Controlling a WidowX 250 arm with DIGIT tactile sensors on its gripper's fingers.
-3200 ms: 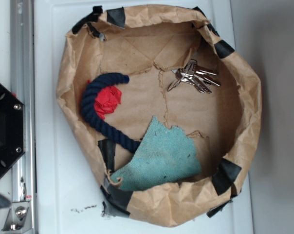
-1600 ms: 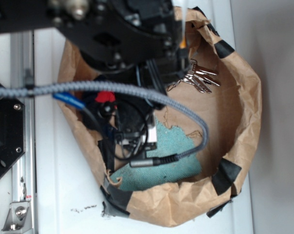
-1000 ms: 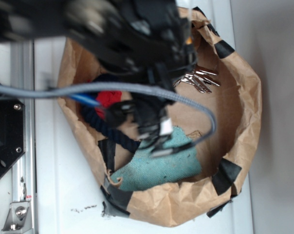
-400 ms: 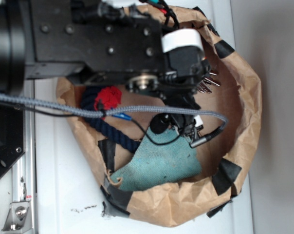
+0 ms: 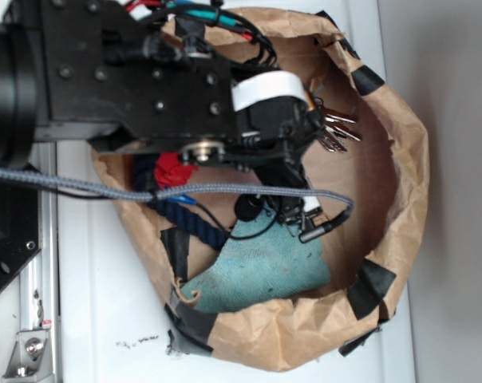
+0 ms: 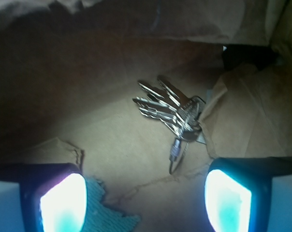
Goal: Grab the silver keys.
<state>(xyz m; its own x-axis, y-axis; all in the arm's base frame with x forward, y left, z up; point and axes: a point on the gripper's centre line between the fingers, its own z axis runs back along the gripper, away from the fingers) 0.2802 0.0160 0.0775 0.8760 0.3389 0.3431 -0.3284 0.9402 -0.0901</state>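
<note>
Silver keys (image 6: pixel 172 112) lie untouched while the spread-fingered gripper (image 6: pixel 146 200) has edged back slightly.

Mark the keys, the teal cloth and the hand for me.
keys (image 6: pixel 172 113), wrist view, on the fanned blades near the ring.
teal cloth (image 5: pixel 261 267), exterior view, on its middle.
hand (image 6: pixel 146 198), wrist view, on the gap midway between the two lit fingertips.

Fanned silver keys (image 6: pixel 172 112), seemingly flat.
</note>
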